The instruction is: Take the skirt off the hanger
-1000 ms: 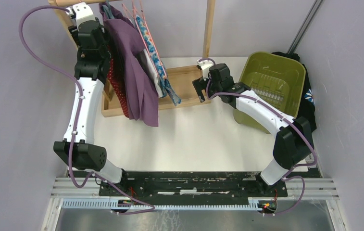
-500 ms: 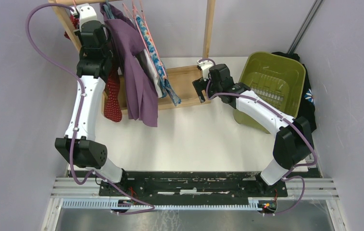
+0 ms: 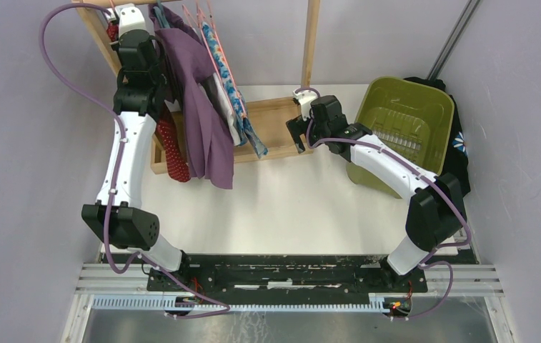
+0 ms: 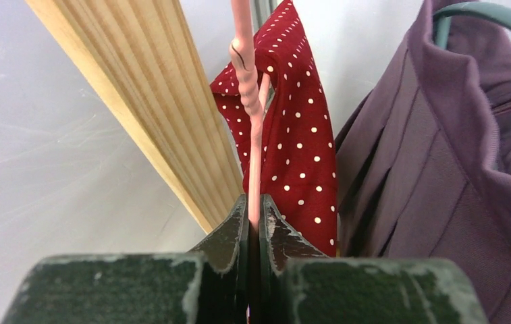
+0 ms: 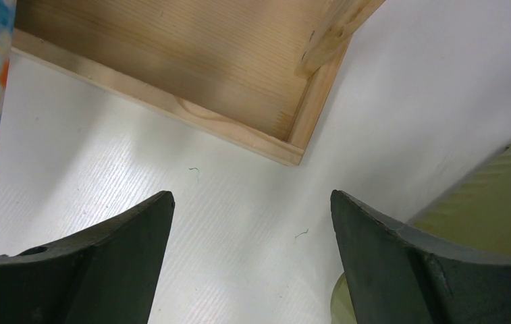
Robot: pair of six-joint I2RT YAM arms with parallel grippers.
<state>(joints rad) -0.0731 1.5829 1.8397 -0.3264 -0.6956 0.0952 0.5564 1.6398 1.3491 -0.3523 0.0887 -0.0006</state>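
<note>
A red skirt with white dots (image 4: 294,145) hangs from a thin pink hanger (image 4: 247,81) beside the rack's wooden post (image 4: 151,108). My left gripper (image 4: 253,202) is shut on the hanger's wire just below its twisted neck. From above, the red skirt (image 3: 173,153) dangles under the left arm at the rack's left end, and the fingers there are hidden. My right gripper (image 5: 251,196) is open and empty, low over the white table near the rack base corner, also the right gripper (image 3: 297,139) in the top view.
A purple pleated garment (image 4: 435,175) on a green hanger (image 4: 489,12) hangs right next to the red one. Blue patterned clothes (image 3: 226,75) hang further along. The wooden rack base (image 3: 278,125), a green basin (image 3: 407,118) and a dark cloth (image 3: 460,146) lie to the right.
The left gripper shut on the pink hanger wire. The red skirt swung out to the left, then back toward the purple garment. The right arm stayed still.
</note>
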